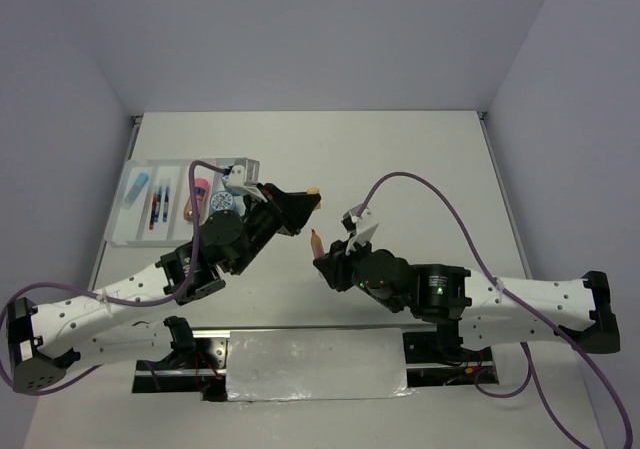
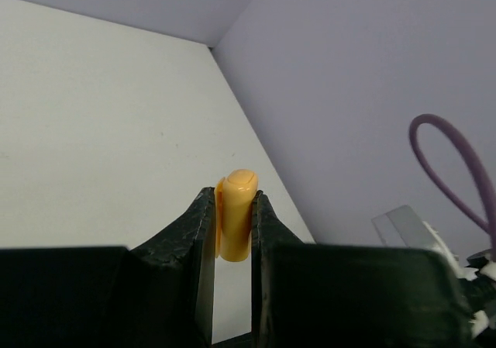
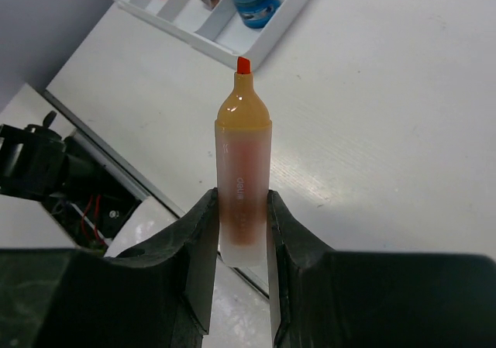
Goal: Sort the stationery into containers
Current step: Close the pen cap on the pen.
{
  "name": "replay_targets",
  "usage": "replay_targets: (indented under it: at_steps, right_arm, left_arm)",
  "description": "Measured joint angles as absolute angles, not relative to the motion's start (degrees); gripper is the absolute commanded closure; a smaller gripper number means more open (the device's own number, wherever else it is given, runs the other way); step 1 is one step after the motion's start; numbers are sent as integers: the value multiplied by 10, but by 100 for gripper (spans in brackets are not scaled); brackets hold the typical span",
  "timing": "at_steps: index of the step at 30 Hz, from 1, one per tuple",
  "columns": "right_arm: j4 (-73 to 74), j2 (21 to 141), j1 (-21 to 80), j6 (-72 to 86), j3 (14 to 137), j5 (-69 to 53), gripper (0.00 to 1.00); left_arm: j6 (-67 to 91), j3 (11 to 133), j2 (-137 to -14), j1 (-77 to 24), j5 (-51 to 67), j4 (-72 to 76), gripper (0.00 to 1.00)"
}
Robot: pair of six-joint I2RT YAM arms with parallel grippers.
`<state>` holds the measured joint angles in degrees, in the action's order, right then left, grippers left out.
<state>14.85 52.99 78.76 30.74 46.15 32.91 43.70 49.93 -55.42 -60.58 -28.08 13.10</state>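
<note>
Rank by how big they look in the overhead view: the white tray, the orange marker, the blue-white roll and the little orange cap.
1. white tray, by far the largest.
2. blue-white roll and orange marker: look about alike, and the marker is partly hidden, so unranked.
3. orange cap, smallest.

Bottom ctr of frame: left gripper [image 2: 233, 199] pinches short orange piece [image 2: 236, 222] btwn black fingers [image 2: 194, 236]. Piece upright, rounded top poking above tips. White table [image 2: 93, 131] fills left, grey-purple wall [image 2: 349, 77] upper right, purple cable [image 2: 459, 153] loops at right edge.
</note>
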Motion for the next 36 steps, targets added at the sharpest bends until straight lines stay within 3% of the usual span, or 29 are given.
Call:
replay_targets:
  at_steps: [36]
  right_arm:
    - [169,507,794,299,488,394,100]
  left_arm:
    - [421,474,-567,-621,-258,146,100]
